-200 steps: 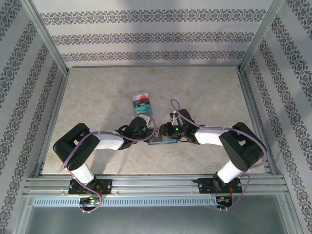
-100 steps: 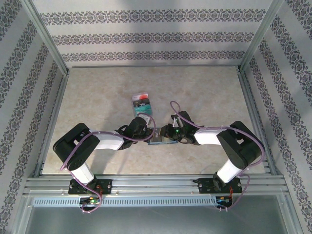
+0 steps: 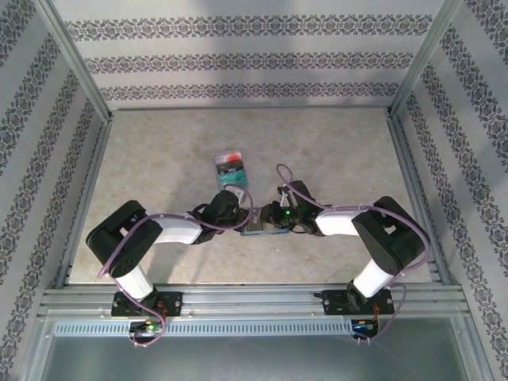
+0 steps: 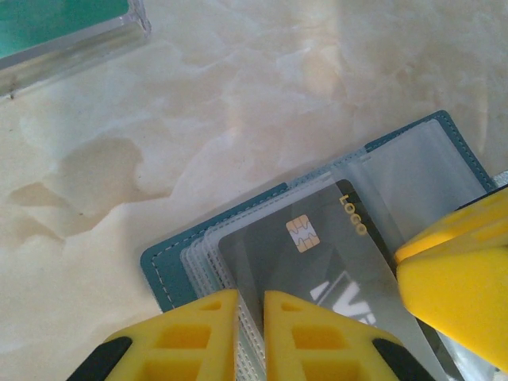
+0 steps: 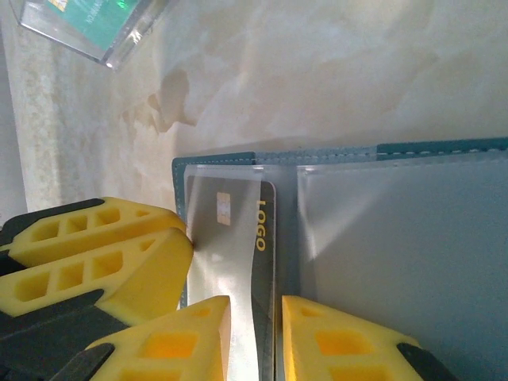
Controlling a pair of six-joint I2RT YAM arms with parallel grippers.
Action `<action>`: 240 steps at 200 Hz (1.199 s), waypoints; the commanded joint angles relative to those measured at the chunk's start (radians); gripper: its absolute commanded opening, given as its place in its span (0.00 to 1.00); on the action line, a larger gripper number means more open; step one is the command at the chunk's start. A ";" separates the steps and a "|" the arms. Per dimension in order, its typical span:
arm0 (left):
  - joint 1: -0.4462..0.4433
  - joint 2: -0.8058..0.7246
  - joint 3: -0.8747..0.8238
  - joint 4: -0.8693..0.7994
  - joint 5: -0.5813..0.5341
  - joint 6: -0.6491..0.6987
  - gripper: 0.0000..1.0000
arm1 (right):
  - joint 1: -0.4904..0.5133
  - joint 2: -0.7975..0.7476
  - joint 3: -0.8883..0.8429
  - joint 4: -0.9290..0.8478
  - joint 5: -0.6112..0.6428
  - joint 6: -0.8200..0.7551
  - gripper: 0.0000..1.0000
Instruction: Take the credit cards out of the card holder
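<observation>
One dark grey card point(image 4: 317, 254) sits in a clear sleeve of the open card holder point(image 4: 171, 266), lying flat on the bench point(image 4: 278, 95) between the arms. Left hand point(image 4: 250, 305) pinches nearly together on the sleeve edges; right hand point(image 5: 255, 313) stands narrowly apart over the card, and whether it grips I cannot tell. Probably thin, stiff, slick: pinch the edge clearing the sleeve mouth.
</observation>
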 commanded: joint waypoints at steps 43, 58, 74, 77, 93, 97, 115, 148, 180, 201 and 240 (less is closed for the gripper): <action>0.008 0.017 -0.021 -0.049 0.020 -0.013 0.15 | 0.014 -0.016 0.017 0.029 -0.014 0.002 0.25; 0.008 0.017 -0.020 -0.051 0.020 -0.013 0.15 | 0.015 -0.014 0.021 0.024 -0.010 0.000 0.24; 0.008 0.012 -0.019 -0.056 0.014 -0.012 0.15 | 0.016 -0.033 0.015 0.004 0.014 -0.010 0.24; 0.009 0.011 -0.019 -0.057 0.013 -0.012 0.15 | 0.015 -0.038 0.015 -0.003 0.018 -0.012 0.24; 0.008 0.010 -0.019 -0.059 0.009 -0.007 0.15 | 0.014 -0.052 0.024 -0.046 0.034 -0.034 0.25; 0.008 0.010 -0.018 -0.060 0.009 -0.007 0.15 | 0.015 -0.054 0.025 -0.054 0.035 -0.036 0.25; 0.008 0.011 -0.016 -0.059 0.011 -0.007 0.15 | 0.017 -0.051 0.028 -0.058 0.036 -0.038 0.25; 0.008 0.016 -0.020 -0.046 0.015 -0.014 0.15 | 0.029 -0.015 0.038 -0.034 0.025 -0.030 0.25; 0.008 0.017 -0.017 -0.048 0.017 -0.013 0.15 | 0.033 0.012 0.041 -0.006 0.015 -0.019 0.25; 0.007 0.019 -0.014 -0.049 0.015 -0.015 0.15 | 0.028 -0.008 0.033 -0.017 0.029 -0.024 0.26; 0.008 0.024 -0.007 -0.053 0.016 -0.013 0.15 | 0.027 -0.054 0.037 -0.079 0.062 -0.052 0.27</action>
